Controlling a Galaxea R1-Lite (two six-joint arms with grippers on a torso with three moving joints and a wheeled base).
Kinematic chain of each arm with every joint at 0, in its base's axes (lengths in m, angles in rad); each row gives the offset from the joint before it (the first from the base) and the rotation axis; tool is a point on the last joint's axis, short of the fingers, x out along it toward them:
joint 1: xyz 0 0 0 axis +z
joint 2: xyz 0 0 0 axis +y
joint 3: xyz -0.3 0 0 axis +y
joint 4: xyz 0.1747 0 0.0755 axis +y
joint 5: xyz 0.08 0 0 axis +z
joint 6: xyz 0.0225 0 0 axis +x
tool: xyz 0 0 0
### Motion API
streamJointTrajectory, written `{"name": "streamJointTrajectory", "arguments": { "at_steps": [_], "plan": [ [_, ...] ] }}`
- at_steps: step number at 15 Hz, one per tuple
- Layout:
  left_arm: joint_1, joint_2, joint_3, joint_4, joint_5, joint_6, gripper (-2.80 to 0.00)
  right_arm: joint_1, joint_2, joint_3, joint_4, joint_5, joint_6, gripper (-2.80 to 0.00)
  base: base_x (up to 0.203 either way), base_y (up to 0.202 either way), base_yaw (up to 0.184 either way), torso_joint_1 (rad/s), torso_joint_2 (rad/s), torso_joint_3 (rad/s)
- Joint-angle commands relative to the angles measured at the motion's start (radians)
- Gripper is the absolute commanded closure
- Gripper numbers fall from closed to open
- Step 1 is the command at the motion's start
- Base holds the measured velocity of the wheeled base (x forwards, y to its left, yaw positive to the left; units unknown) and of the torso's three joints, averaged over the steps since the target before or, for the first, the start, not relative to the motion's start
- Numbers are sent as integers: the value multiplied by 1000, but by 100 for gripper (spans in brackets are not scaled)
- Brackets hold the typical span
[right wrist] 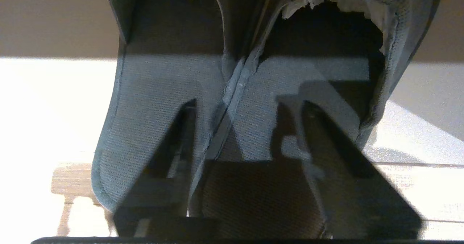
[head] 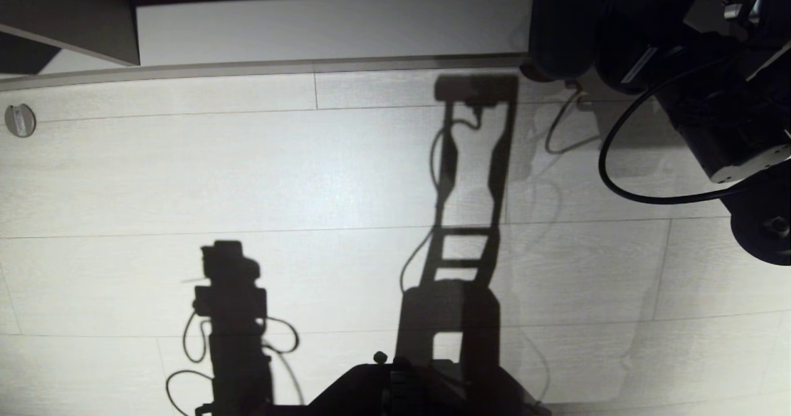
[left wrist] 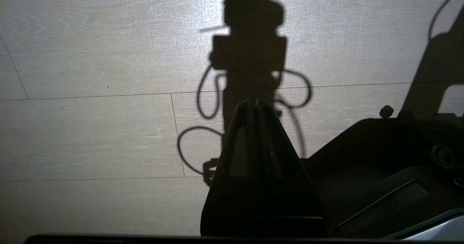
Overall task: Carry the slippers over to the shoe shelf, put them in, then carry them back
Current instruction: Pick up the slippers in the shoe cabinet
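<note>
The two slate-blue slippers lie side by side in the right wrist view, the left one (right wrist: 159,84) and the right one (right wrist: 275,77), heels toward the camera. Their toes reach into the shoe shelf over its pale base board (right wrist: 50,102), and their heels overhang the wood floor. My right gripper (right wrist: 248,104) stands open low over the heels, one finger (right wrist: 337,153) over each insole, with the slippers' touching inner edges between them. In the head view my right arm (head: 698,76) reaches to the shelf's base board (head: 334,26) and partly hides the slippers. My left gripper (left wrist: 253,102) hangs shut and empty over the floor.
A grey panel (head: 68,14) stands at the shelf's left end. A small round metal fitting (head: 20,120) sits on the pale plank floor (head: 247,175). A black cable (head: 618,181) loops off the right arm. My dark base (head: 420,391) is at the near edge.
</note>
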Motion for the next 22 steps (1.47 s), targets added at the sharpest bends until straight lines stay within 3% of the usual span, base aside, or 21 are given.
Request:
{"name": "streamJointTrajectory", "arguments": {
  "at_steps": [1,7,22],
  "plan": [
    [0,0,0,-1,0,-1,0,0,-1,-11,-6,-1,-1,-280,0,0,0,0,0,0],
    [0,0,0,-1,0,-1,0,0,18,-43,-8,-1,2,-280,0,0,0,0,0,0],
    [0,0,0,-1,0,-1,0,0,196,-305,4,-6,1,-280,0,0,0,0,0,0]
  ]
}}
